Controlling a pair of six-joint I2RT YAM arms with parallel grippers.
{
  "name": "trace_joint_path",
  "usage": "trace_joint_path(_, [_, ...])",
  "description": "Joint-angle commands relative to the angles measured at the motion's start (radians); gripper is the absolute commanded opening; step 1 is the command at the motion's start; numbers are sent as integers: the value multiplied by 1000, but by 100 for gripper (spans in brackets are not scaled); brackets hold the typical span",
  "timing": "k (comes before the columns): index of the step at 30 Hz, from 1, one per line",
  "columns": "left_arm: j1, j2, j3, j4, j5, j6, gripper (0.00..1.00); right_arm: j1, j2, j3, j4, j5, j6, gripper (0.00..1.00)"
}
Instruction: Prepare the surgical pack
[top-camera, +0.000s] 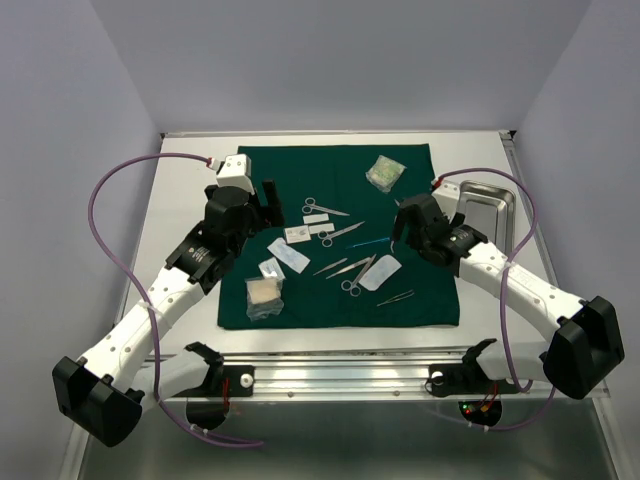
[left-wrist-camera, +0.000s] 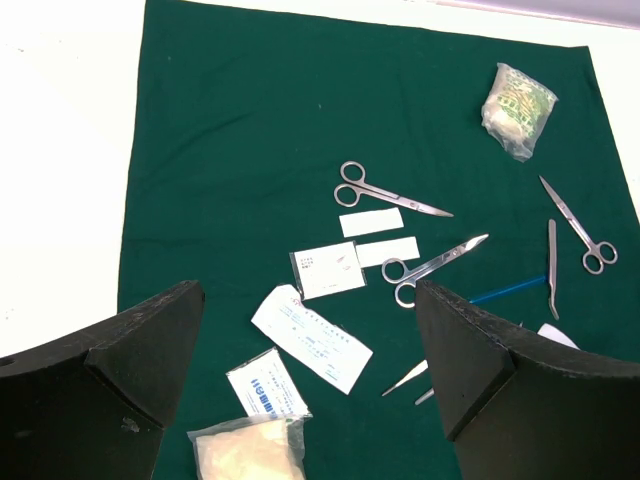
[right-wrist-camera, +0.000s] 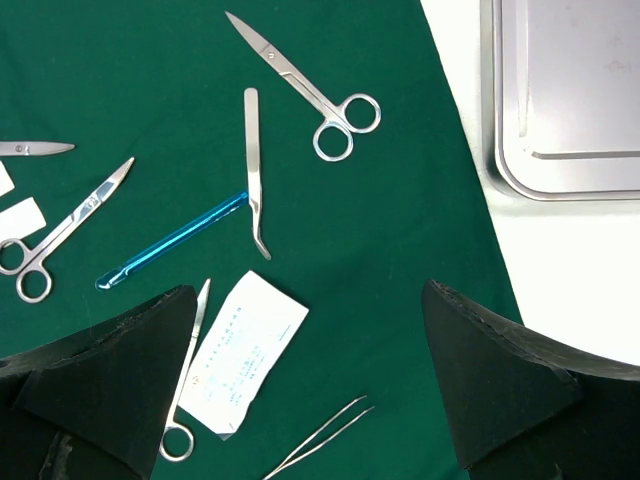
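The dark green drape (top-camera: 340, 195) lies flat on the white table, with scissors (top-camera: 325, 209), forceps (top-camera: 396, 297) and white packets (top-camera: 291, 255) scattered on it. One gauze bag (top-camera: 384, 172) lies at its far right and another (top-camera: 264, 296) at its near left. The steel tray (top-camera: 487, 207) stands empty off the drape's right edge. My left gripper (left-wrist-camera: 308, 300) is open and empty above a white packet (left-wrist-camera: 312, 338). My right gripper (right-wrist-camera: 307, 295) is open and empty above the drape (right-wrist-camera: 400, 230), beside a white packet (right-wrist-camera: 243, 350) and thin forceps (right-wrist-camera: 320, 437).
A blue-handled tool (right-wrist-camera: 170, 242) lies beside bent forceps (right-wrist-camera: 253, 170) and scissors (right-wrist-camera: 305, 85). The tray's rim (right-wrist-camera: 497, 120) is just right of the drape's edge. Bare white table (left-wrist-camera: 60, 150) lies left of the drape. White walls close in the table.
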Motion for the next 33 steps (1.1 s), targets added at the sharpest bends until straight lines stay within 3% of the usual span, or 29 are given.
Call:
trace_joint_path(1, [5, 1, 50, 22, -6, 13, 99, -3, -20, 0, 4, 22, 32, 100])
trace_joint_path(13, [7, 4, 55, 17, -3, 13, 99, -20, -50, -15, 2, 41, -8, 100])
trace_joint_path(19, [5, -14, 53, 7, -8, 22, 99, -280, -11, 21, 16, -106, -103, 100])
trace_joint_path(24, [5, -16, 53, 5, 6, 23, 99, -414, 126, 93, 39, -172, -159, 99])
trace_joint_path(26, [7, -16, 55, 3, 9, 25, 99, -452, 172, 121, 48, -204, -176, 91])
trace_joint_path(30, [5, -33, 58, -6, 9, 33, 99, -515, 302, 194, 68, -225, -213, 62])
trace_joint_path(33, [7, -43, 56, -10, 3, 39, 99, -526, 358, 230, 77, -219, -232, 56])
